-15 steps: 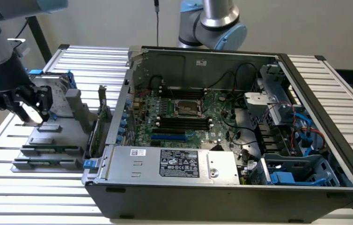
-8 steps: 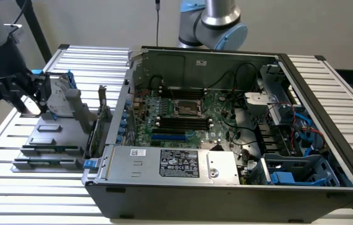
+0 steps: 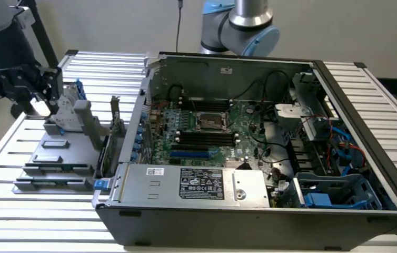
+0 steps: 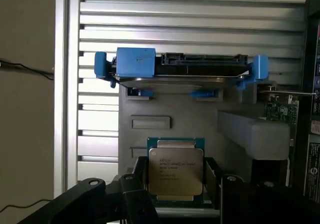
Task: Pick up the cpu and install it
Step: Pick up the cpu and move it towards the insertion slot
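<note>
So you're basically at the start of this one, with the pickup end happening and the install end untouched. In the wrist view the cpu (image 4: 175,170) sits right between the two dark fingers of the gripper (image 4: 176,186), silver lid up with the print readable. The pads look pressed against its two opposite edges with no gap I can spot, so I'd call the pincer clamped on the chip. It's lifted clear of the grey parts tray (image 4: 200,121). Behind it on that tray you've got the hard drive (image 4: 175,72) in its blue bracket. In the exterior view the gripper (image 3: 44,103) hangs over the far end of the tray (image 3: 65,158), on the exterior view's left, well apart from the open computer case (image 3: 184,211). The socket (image 3: 209,122) in the middle of the motherboard (image 3: 244,118) looks bare. My read: the grab is done or nearly so, while the carry over and the seating in the socket are all left.
</note>
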`<state>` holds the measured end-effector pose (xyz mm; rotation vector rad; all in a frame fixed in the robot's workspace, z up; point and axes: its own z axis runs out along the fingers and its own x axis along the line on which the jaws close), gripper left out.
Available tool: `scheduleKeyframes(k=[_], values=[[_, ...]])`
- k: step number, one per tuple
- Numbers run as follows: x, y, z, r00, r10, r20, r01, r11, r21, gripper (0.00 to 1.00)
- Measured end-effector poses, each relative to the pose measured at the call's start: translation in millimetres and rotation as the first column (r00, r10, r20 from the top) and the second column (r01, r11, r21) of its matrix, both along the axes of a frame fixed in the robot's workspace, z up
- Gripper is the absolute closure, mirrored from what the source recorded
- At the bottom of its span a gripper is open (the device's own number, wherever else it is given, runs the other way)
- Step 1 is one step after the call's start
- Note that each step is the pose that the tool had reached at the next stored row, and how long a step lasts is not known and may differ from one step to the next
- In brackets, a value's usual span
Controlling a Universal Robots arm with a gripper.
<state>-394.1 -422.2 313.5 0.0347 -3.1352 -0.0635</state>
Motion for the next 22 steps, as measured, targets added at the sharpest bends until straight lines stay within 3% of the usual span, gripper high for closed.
scheduleKeyframes(k=[12, 22], values=[[46.4, 0.0, 39.0, 0.9999, 0.005, -0.0112, -0.005, 0.9995, 0.0322, 0.45], [86.7, 0.0, 46.1, 0.9998, 0.016, -0.0113, -0.015, 0.9971, 0.074, 0.45]])
